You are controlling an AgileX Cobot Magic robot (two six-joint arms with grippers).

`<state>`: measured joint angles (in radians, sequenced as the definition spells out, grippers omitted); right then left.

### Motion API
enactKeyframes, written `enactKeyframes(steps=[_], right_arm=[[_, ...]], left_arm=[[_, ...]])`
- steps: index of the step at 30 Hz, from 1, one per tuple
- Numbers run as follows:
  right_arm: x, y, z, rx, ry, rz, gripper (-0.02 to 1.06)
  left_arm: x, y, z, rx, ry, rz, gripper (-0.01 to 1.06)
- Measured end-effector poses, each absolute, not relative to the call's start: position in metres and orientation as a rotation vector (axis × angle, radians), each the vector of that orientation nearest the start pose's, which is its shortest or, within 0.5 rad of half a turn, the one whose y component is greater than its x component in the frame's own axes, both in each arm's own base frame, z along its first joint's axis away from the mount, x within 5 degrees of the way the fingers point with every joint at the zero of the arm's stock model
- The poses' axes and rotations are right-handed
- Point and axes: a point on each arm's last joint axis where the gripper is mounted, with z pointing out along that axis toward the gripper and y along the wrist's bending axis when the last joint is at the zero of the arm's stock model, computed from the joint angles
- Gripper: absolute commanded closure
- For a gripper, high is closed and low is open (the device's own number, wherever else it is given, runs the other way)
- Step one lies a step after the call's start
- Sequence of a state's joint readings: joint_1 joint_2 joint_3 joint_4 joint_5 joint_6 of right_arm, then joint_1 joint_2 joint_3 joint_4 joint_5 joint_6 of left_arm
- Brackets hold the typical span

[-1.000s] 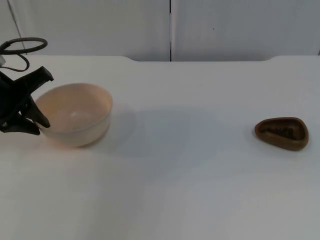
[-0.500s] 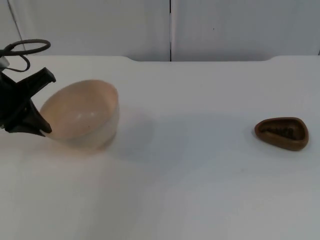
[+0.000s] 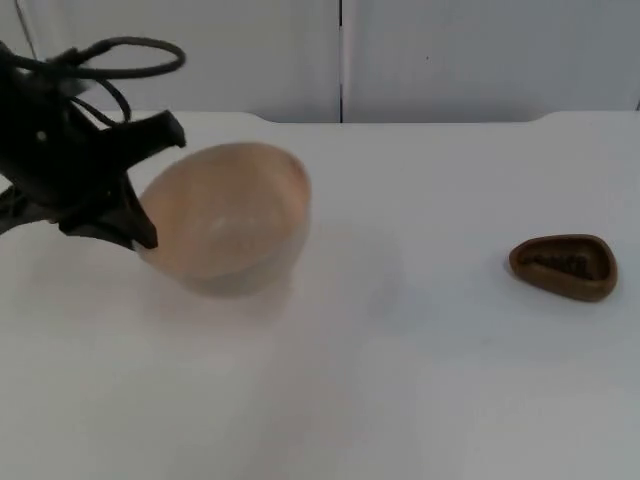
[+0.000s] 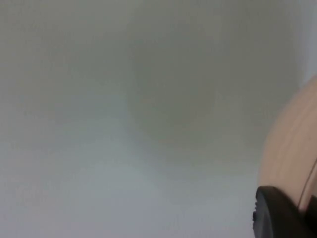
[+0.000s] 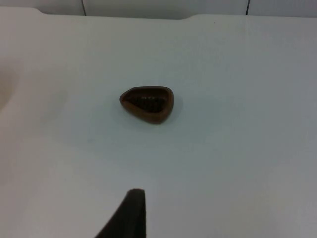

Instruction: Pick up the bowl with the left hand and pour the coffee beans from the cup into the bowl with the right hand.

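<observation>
Gripping the bowl (image 3: pixel 225 215) by its left rim, the left gripper (image 3: pixel 140 185) sits at the upper left of the top view, one finger over the rim and one under it, clamped onto the wall. Bowl is pale peach, tilted so its opening faces left toward the gripper and its hollow inside faces the camera. Looks raised off the white table (image 3: pixel 400 380), with a faint shadow below and to its right; can't tell for sure whether the base touches.

Left wrist view: curved peach wall of the bowl (image 4: pixel 292 153) right against a black fingertip (image 4: pixel 275 213), blurred table beyond.

Cup (image 3: pixel 563 266) is at the right of the top view, well apart from the bowl. Small, brown, rounded-triangle outline, sitting upright on the table with dark coffee beans (image 3: pixel 560 264) inside. Nothing touching it.

Right wrist view: same cup (image 5: pixel 147 103) with beans (image 5: pixel 146 100) visible, standing alone on the table (image 5: pixel 237 163). One black fingertip (image 5: pixel 130 213) of the right gripper shows, well short of the cup and holding nothing. Can't tell how far its fingers are spread. Right arm waits.

Grey partition wall (image 3: pixel 450 55) runs across the top of the top view.
</observation>
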<state>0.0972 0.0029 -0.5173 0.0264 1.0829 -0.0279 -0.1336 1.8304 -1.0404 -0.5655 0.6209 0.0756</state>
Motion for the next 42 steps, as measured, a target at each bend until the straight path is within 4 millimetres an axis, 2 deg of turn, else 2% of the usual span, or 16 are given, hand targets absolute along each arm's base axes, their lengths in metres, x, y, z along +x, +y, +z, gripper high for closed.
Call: enactKeyframes(steps=[5,7,8,11,16,34,36,42], right_arm=[[-0.008,0.001,0.28,-0.13,2.049,0.075,-0.01],[-0.008,0.001,0.28,-0.13,2.049,0.075,-0.01],[-0.008,0.001,0.28,-0.13,2.049,0.075,-0.01],[-0.008,0.001,0.28,-0.13,2.049,0.075,-0.01],[-0.008,0.001,0.28,-0.13,2.049,0.075,-0.01],[-0.008,0.001,0.28,-0.13,2.049,0.075,-0.01],[-0.008,0.001,0.28,-0.13,2.049,0.075,-0.01],[-0.008,0.001,0.28,-0.132,2.048,0.073,-0.01]], left_arm=[[0.322,-0.105,0.16,-0.164,2.912,-0.459,1.05],[0.314,-0.125,0.159,-0.079,2.931,-0.449,1.05],[0.314,-0.125,0.159,-0.079,2.931,-0.449,1.05],[0.304,-0.148,0.159,0.006,2.948,-0.45,1.05],[0.295,-0.164,0.159,0.073,2.955,-0.457,1.05],[0.29,-0.165,0.158,0.14,2.999,-0.45,1.05],[0.29,-0.166,0.158,0.126,3.002,-0.457,1.05],[0.29,-0.167,0.159,-0.069,3.02,-0.491,1.05]])
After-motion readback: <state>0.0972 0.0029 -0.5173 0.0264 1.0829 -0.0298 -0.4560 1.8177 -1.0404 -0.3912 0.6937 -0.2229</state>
